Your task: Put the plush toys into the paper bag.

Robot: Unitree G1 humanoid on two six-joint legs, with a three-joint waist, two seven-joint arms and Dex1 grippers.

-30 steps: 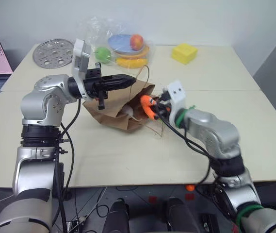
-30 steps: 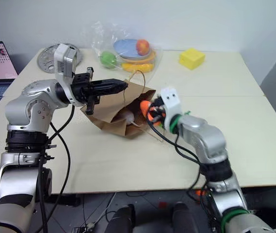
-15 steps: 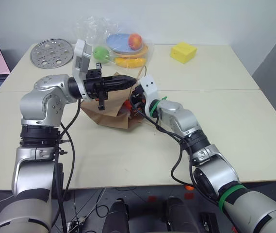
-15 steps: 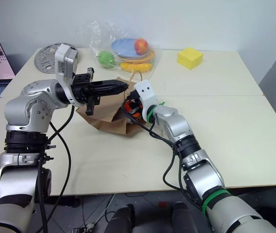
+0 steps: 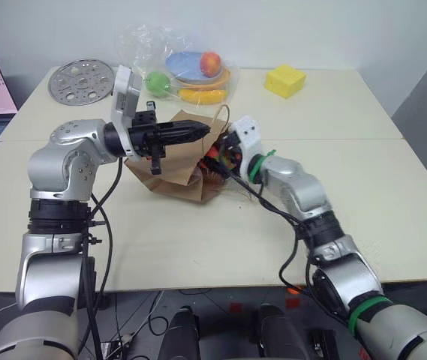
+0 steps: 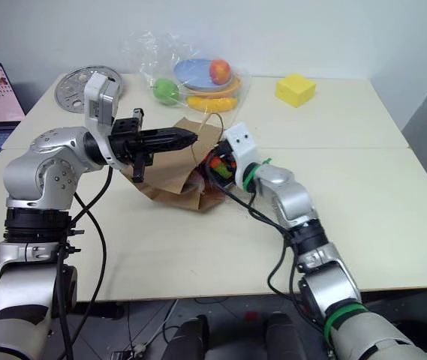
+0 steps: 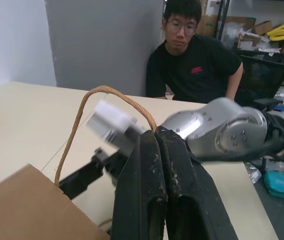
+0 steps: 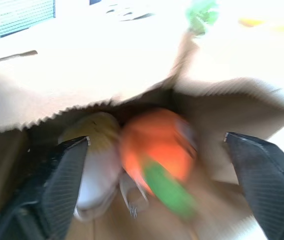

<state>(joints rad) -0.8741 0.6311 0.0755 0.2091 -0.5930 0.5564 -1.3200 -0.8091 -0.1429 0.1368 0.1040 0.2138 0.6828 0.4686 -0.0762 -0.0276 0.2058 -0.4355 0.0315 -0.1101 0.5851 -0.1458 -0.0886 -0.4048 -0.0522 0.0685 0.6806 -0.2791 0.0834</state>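
Lying crumpled on a pale table (image 5: 198, 247), the paper bag (image 5: 169, 174) of brown kraft sits at the centre of the head views, its mouth toward three o'clock. The left gripper (image 5: 198, 131), its black fingers pressed together, pinches a twisted loop handle (image 5: 221, 124) above the bag. The right gripper (image 5: 215, 156) is at the bag's mouth, its fingertips hidden by paper. At twelve o'clock lies crinkled clear plastic holding fruit (image 5: 190, 67); at one o'clock, a yellow block (image 5: 285, 81).

In the left wrist view, the shut fingers (image 7: 154, 190) clamp the rope-like handle (image 7: 89, 117); a seated person (image 7: 194, 55) is behind.

In the right wrist view, blurred, the spread ribbed fingers (image 8: 64, 175) frame the bag's interior, where the orange plush toy (image 8: 156, 150) lies free beside the white plush toy (image 8: 99, 165).
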